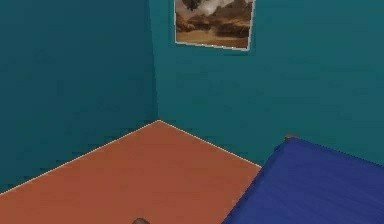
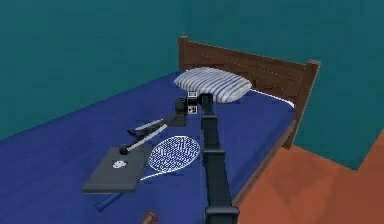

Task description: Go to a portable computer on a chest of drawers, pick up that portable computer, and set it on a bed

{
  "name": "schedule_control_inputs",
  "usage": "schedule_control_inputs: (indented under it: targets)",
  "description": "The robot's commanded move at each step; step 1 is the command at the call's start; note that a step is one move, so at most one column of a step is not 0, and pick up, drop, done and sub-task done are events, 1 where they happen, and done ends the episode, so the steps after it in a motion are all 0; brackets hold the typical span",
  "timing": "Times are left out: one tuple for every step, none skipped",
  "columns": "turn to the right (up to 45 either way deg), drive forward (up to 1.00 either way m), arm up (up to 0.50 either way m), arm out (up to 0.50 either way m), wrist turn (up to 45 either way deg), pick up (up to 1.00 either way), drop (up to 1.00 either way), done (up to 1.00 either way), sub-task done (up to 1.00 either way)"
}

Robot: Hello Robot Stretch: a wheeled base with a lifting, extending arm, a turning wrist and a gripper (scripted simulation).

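Note:
A flat grey slab, seemingly the closed portable computer (image 2: pixel 112 172), lies on the blue bed (image 2: pixel 90 130) near its front edge in the arm side view. The dark arm bar (image 2: pixel 213 160) rises over the bed toward the striped pillow (image 2: pixel 214 85). At its far end stand the white marker squares, with the gripper (image 2: pixel 183 108) reaching down-left from them, its fingertips at the slab. I cannot tell whether the gripper holds anything. The bed's corner (image 1: pixel 320 185) fills the forward view's lower right.
A white-strung racket (image 2: pixel 172 153) lies on the bed between the slab and the arm. A wooden headboard (image 2: pixel 250 60) backs the pillow. Teal walls meet in a corner ahead, with a framed picture (image 1: pixel 214 22). Orange floor (image 1: pixel 150 170) lies left of the bed.

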Motion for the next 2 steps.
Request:
schedule_control_inputs:
  targets:
    - [0.0, 0.0, 0.0, -0.08, 0.0, 0.0, 0.0, 0.0, 0.0]
    - [0.0, 0.0, 0.0, 0.0, 0.0, 0.0, 0.0, 1.0, 0.0]
